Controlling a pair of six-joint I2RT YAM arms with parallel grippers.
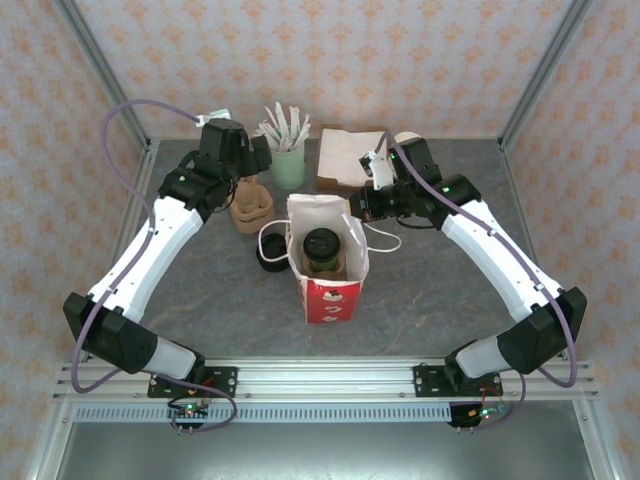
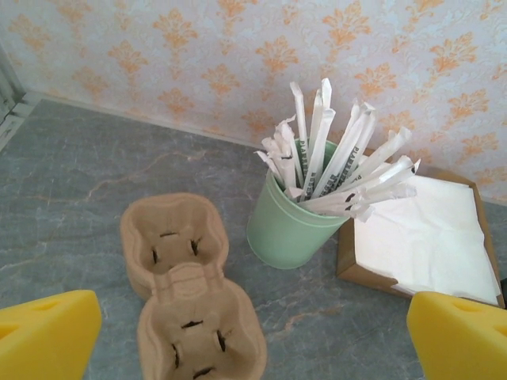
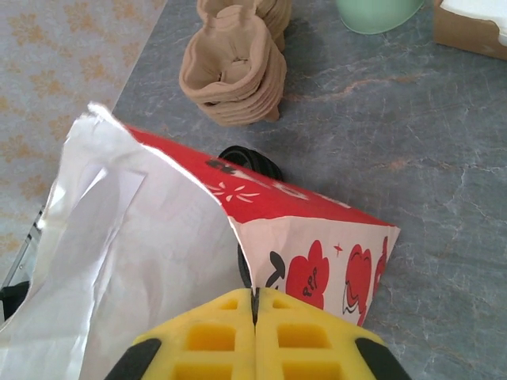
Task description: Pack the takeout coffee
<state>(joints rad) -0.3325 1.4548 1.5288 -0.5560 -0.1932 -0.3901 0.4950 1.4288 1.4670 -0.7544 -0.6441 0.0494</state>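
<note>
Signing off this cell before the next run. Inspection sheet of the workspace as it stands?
Surface: grey stone-look table, no spills seen.
Job's things: takeout coffee stands lidded inside the open paper bag.
Clutter: stacked cup carriers, green cup of straws, napkin box, black lids beside the bag.
Grippers: left gripper open above the carriers, holding nothing; right gripper shut on the bag's rim.
Cables: purple cables run along both arms; no snag seen.
Surroundings: patterned walls, aluminium frame.
</note>
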